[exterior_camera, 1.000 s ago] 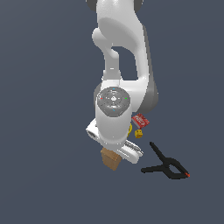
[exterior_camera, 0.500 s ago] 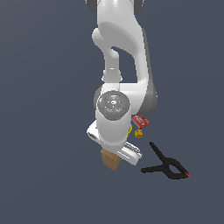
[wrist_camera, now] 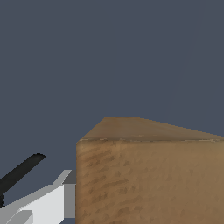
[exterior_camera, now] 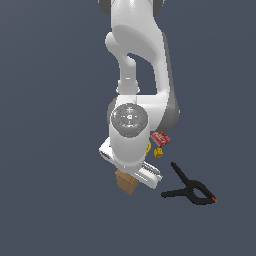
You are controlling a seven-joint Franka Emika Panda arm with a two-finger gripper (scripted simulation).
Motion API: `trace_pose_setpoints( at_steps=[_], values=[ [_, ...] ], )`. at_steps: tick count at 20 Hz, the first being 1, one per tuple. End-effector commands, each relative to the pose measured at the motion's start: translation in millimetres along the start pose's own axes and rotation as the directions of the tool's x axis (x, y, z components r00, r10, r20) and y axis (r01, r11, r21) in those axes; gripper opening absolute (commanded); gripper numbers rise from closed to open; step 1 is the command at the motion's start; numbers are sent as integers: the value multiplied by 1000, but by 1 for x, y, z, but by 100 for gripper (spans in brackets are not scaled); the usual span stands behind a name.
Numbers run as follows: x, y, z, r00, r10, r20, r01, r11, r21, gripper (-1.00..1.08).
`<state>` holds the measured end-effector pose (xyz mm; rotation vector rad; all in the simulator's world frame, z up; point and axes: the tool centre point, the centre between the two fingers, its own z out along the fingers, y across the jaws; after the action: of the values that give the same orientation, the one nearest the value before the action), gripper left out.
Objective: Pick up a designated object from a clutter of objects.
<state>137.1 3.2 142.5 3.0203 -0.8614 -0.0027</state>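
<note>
I am low over the brown box, which shows just under my wrist housing in the exterior view and fills much of the wrist view. My fingers are hidden behind my own arm body there, and the wrist view shows only a pale piece of one finger just beside the box's side face. Whether my fingers are apart or already pressed on the box, I cannot tell.

Taking the box as landmark: the black clamp lies near it, toward the exterior view's right; the red-and-white packet and a small yellow item sit beyond the box, in plain view just right of my arm.

I judge the step in hand to be seating the grasp. To do it well I should keep the box centred between the fingers, close on two flat opposite faces and not on a corner, and squeeze evenly so the box does not twist. Then I should lift straight up from the bench, clear of the clamp.
</note>
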Motion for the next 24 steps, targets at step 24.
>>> trace_pose_setpoints(
  at_steps=[24],
  values=[
    [-96,31,-118,1000,-1,-1,1,1000,1,-100]
  ],
)
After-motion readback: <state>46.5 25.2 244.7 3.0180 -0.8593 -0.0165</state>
